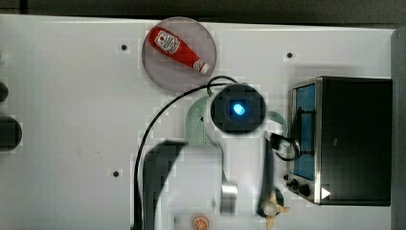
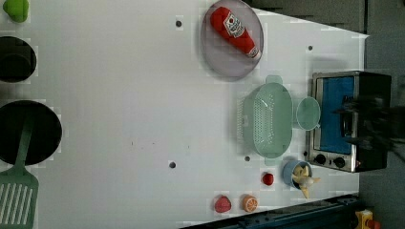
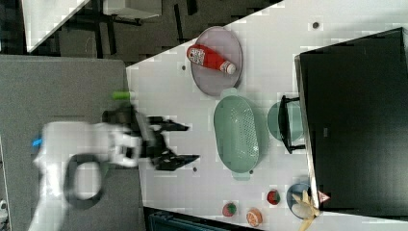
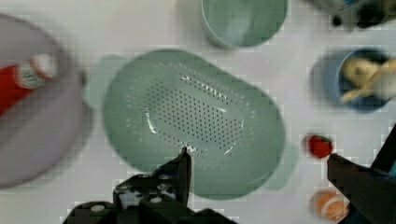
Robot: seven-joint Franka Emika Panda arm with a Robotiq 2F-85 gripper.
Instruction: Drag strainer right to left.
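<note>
White table (image 2: 119, 95) w/ strainer (image 2: 267, 119), plate (image 2: 217, 52), cup (image 2: 308, 113), oven (image 2: 351, 119).

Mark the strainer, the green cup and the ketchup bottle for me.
strainer (image 2: 272, 119): left view, on the perforated floor of the bowl.
green cup (image 2: 308, 113): left view, on its inside, between strainer and toaster oven.
ketchup bottle (image 2: 232, 26): left view, on the label, lying on the plate.

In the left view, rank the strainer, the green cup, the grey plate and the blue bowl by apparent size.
1. Strainer and grey plate: too alike to separate.
2. Green cup.
3. Blue bowl, slightly smaller than the cup.
</note>
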